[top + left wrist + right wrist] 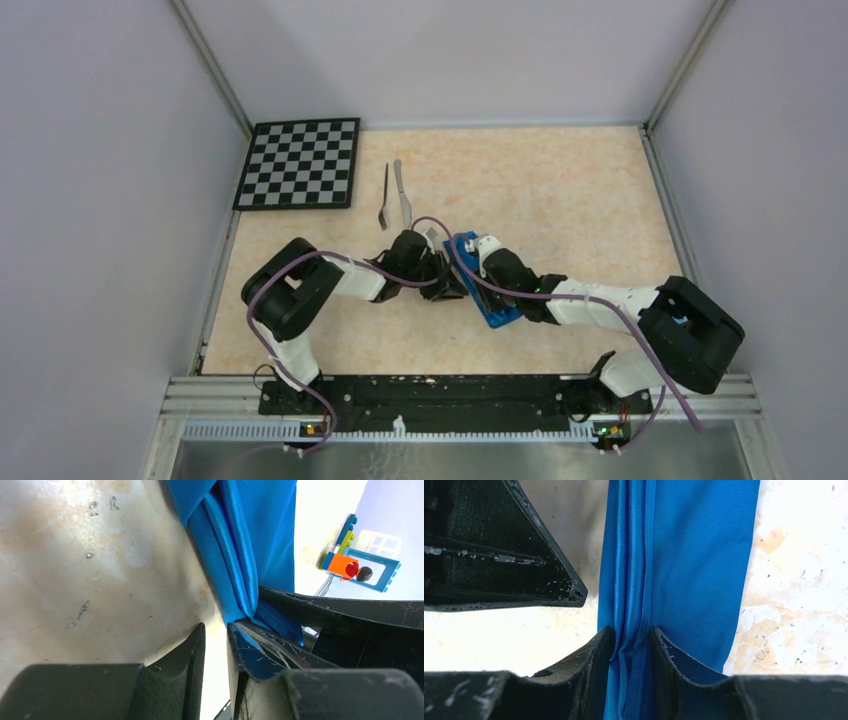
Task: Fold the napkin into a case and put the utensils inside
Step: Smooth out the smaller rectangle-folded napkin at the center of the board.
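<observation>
The napkin (497,310) lies mid-table as the case, a narrow, layered, bright blue strip. My right gripper (630,635) is shut on its folded left edge; the cloth (694,555) runs up between the fingers. My left gripper (216,630) is just left of the strip, jaws a narrow gap apart with bare table between them. The cloth (250,540) rests against the outside of its right finger. In the top view both grippers meet over the strip, the left (452,285) and the right (470,262). The dark fork (384,197) and pale knife (402,192) lie side by side behind them.
A black-and-white checkerboard (299,163) lies at the back left corner. Grey walls enclose the table on three sides. The left gripper's finger (499,555) sits close beside the strip in the right wrist view. Coloured toy bricks (360,565) show far off in the left wrist view.
</observation>
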`<move>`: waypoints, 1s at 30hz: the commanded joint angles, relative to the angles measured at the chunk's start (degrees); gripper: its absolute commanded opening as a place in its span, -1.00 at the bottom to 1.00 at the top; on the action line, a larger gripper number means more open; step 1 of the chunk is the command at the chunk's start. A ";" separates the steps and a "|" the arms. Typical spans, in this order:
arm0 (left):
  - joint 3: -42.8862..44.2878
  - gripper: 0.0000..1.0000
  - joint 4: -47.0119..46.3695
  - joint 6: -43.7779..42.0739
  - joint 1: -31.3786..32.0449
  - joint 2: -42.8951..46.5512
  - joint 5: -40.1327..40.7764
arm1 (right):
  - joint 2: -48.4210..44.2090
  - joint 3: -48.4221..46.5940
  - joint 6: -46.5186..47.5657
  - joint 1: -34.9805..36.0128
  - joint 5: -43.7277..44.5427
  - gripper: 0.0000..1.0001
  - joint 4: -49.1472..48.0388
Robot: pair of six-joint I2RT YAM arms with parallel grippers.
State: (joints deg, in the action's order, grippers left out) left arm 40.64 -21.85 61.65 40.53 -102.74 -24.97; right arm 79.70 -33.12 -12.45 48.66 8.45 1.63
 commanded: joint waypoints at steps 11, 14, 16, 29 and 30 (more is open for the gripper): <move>-0.09 -0.34 0.81 -0.34 2.49 -2.61 3.15 | -4.15 -1.98 -1.58 0.73 2.24 -0.20 -0.55; -0.37 -0.29 0.67 -0.45 2.45 -2.26 3.40 | -6.52 -1.66 -1.96 0.60 4.18 -0.18 0.16; 0.08 -0.28 0.93 -0.56 2.50 -2.72 3.57 | -7.02 -1.83 -2.03 0.20 4.18 -0.20 0.53; 2.90 -0.47 4.89 -0.04 2.53 -5.28 6.35 | 0.61 -1.69 -1.80 -0.42 2.42 -0.28 -3.27; 2.80 -0.51 5.02 -0.04 2.53 -5.34 6.53 | 0.84 -1.64 -1.84 -0.41 2.57 -0.28 -3.38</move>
State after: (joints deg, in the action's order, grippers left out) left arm 43.51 -22.83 63.29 42.85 -105.65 -23.86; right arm 79.42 -33.87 -13.72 48.16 11.05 1.30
